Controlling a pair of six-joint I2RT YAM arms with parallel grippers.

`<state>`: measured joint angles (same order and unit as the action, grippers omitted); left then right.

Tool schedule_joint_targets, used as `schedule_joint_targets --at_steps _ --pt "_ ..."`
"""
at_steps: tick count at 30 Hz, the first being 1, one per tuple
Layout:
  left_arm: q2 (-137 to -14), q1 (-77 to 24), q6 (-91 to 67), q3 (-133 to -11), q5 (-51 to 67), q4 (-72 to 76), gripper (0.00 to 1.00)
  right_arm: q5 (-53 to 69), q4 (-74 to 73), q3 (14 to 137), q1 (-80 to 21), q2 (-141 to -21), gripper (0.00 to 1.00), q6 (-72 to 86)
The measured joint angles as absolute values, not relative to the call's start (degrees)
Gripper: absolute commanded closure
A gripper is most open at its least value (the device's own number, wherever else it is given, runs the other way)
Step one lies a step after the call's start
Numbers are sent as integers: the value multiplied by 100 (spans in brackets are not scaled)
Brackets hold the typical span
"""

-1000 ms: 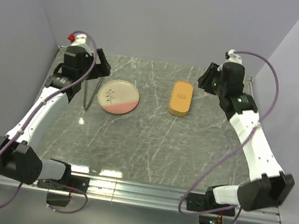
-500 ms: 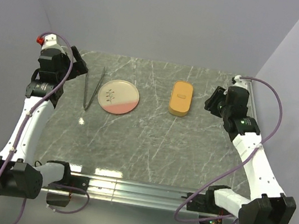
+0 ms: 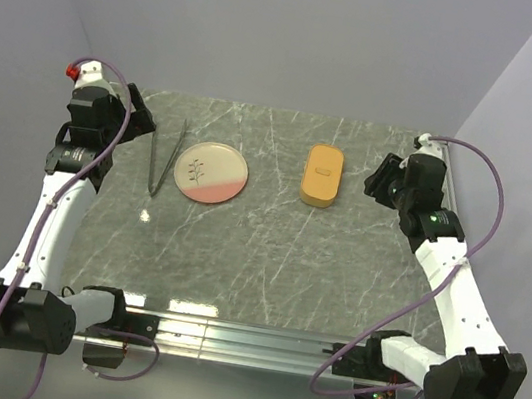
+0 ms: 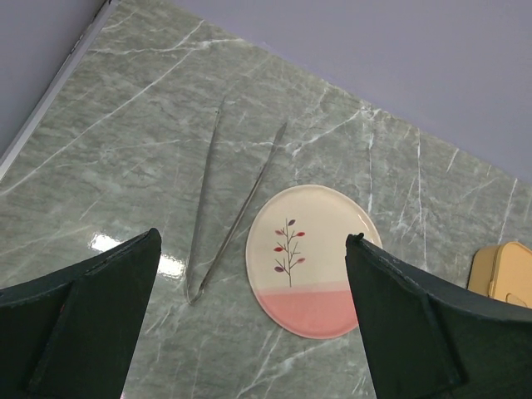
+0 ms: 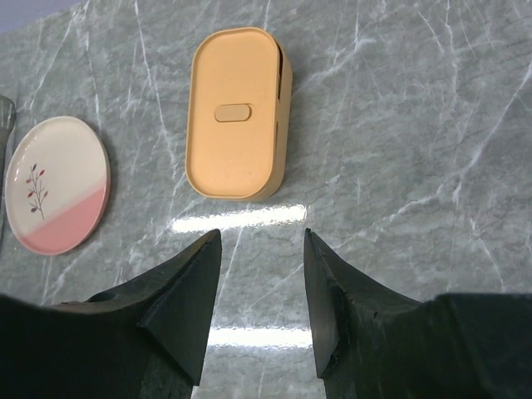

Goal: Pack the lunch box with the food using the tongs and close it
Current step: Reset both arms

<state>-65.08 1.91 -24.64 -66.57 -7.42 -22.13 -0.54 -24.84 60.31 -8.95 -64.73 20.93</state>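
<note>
The lunch box [image 3: 322,175] lies on the marble table with its lid on, also seen in the right wrist view [image 5: 237,112] and at the edge of the left wrist view [image 4: 503,270]. The tongs [image 3: 163,158] lie flat left of the plate, their arms spread [image 4: 241,208]. No food shows in any view. My left gripper [image 3: 141,115] hovers left of the tongs, open and holding nothing [image 4: 253,236]. My right gripper [image 3: 382,178] hangs right of the lunch box, open with only table between its fingers [image 5: 262,233].
A round cream-and-pink plate [image 3: 212,172] with nothing on it sits between the tongs and the lunch box [image 4: 312,258] [image 5: 54,183]. Walls stand close at the back and on both sides of the table.
Over the last second my left arm drew back to the left, uncovering the tongs, and my right arm drew back to the right of the lunch box. Both have held still since.
</note>
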Motion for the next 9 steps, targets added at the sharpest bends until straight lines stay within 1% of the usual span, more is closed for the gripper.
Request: schedule_joint_targets --at_steps 9 --pt "-6508 191 -2397 -6657 -760 -2217 1 -38 -2469 6031 -895 -6427 48 2091"
